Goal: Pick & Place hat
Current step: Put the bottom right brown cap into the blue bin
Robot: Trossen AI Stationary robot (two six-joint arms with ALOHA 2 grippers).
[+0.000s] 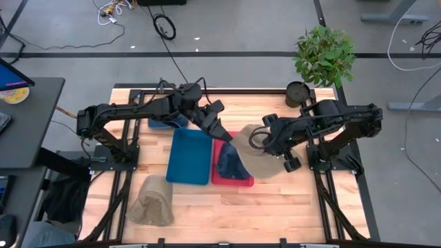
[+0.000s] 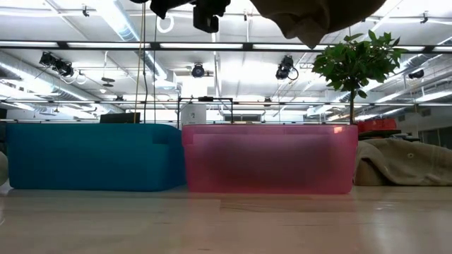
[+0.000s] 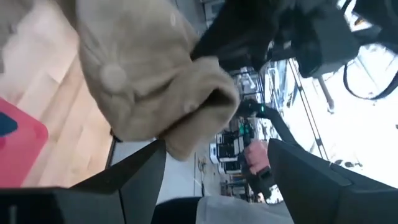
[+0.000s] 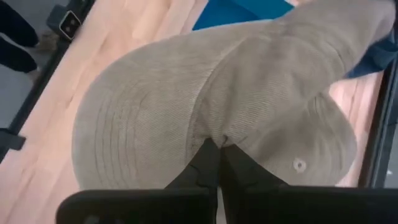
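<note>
Both grippers meet above the red bin (image 1: 234,180): right gripper (image 4: 214,155) pinches the tan hat (image 4: 205,99); left gripper (image 3: 217,162), fingers spread wide, should close on the hat to take it over.

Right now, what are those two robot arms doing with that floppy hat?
The right gripper is pinched shut on a tan hat, holding it in the air beside the red bin. The left gripper reaches toward the same hat. A dark blue cloth already lies in the red bin, and another tan hat sits on the table.
</note>
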